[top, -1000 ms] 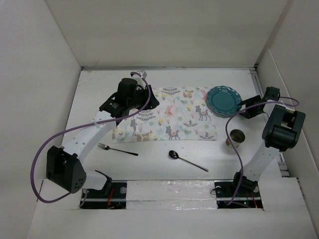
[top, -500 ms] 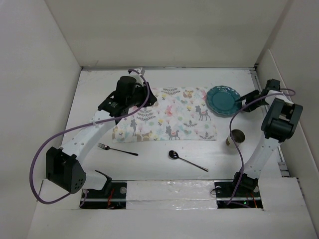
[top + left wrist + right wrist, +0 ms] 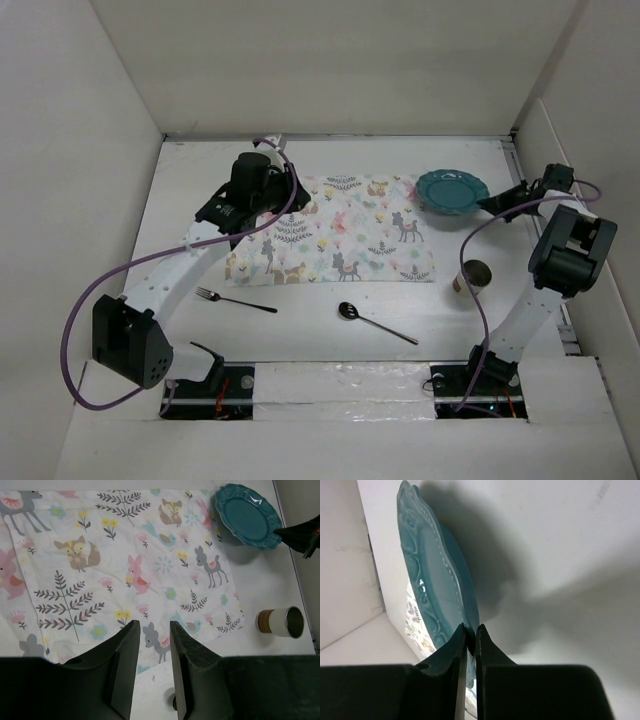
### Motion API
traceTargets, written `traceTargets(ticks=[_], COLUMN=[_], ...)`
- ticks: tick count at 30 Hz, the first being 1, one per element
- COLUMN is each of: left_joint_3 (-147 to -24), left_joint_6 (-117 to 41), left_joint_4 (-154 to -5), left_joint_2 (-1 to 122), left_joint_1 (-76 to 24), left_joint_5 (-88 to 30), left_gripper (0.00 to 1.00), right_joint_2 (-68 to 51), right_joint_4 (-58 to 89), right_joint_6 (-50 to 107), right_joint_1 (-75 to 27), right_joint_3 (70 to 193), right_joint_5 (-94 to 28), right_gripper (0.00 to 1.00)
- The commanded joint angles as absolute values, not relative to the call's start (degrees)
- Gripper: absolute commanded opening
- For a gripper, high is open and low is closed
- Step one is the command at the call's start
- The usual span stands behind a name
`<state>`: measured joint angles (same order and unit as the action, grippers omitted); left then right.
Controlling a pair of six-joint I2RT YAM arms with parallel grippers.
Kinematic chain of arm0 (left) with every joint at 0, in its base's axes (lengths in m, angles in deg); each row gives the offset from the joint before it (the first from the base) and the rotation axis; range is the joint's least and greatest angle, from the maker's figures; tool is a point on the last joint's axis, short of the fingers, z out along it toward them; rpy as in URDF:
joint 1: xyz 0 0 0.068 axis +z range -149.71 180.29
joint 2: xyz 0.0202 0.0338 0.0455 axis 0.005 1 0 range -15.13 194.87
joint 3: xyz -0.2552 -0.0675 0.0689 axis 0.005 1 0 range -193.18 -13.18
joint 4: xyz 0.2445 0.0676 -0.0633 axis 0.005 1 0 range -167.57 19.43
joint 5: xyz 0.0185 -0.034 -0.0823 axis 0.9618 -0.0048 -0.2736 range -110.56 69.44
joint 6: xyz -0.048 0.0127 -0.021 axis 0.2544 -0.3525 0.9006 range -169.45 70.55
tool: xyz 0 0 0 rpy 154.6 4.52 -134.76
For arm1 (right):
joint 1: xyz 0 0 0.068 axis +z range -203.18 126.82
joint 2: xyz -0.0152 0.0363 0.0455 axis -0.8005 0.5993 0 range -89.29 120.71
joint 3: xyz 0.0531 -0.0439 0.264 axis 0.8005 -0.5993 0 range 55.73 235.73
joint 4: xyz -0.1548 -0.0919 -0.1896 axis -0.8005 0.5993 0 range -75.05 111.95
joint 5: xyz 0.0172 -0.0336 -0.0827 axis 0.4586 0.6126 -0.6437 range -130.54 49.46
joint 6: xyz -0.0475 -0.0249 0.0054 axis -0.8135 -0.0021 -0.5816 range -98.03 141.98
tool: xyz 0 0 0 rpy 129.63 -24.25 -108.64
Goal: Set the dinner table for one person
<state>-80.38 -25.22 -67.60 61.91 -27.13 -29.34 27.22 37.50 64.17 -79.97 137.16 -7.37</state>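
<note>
Dinner table (image 3: pixel 300 335) risk: the right gripper (image 3: pixel 470 630) pinches only the thin rim of the plate (image 3: pixel 432 580), which may slip, while the left gripper (image 3: pixel 152 630) hovers part-open and empty.

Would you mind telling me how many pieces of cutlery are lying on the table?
2. The fork lies on the table by the placemat's near-left corner; the spoon before its near edge. None seems hidden.

A pastel animal-print placemat (image 3: pixel 335 230) is lying flat while a teal scalloped plate (image 3: pixel 450 190) is sitting tilted at its far right corner, a small tan-banded cup (image 3: pixel 476 274) is standing just off its near right corner, and a fork (image 3: pixel 235 300) and a spoon (image 3: pixel 375 322) are lying well apart before its near edge.
</note>
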Motion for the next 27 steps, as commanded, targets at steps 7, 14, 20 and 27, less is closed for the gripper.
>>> traceTargets(ticks=[7, 14, 20, 27], left_joint_3=[-83.7, -88.4, -92.5, -98.0], left_joint_6=[-26.6, -26.9, -26.7, -26.5], left_joint_4=[-66.5, -64.5, -64.0, -63.5], left_joint_2=[61.1, 62.0, 61.7, 61.0], left_joint_1=[-26.8, -26.3, -24.9, -24.9], left_joint_5=[-29.3, -28.3, -29.2, -31.6], left_gripper=[0.27, 0.26, 0.28, 0.36], right_joint_2=[9.8, 2.8, -1.2, -1.0], right_joint_4=[23.7, 11.7, 12.2, 6.2], right_joint_6=[70.4, 78.3, 79.6, 81.5], right_joint_1=[-83.9, -82.6, -75.0, -55.0], right_joint_3=[126.3, 124.5, 127.0, 126.5], right_joint_5=[-12.6, -0.4, 4.1, 1.9], right_gripper=[0.00, 0.00, 0.00, 0.00])
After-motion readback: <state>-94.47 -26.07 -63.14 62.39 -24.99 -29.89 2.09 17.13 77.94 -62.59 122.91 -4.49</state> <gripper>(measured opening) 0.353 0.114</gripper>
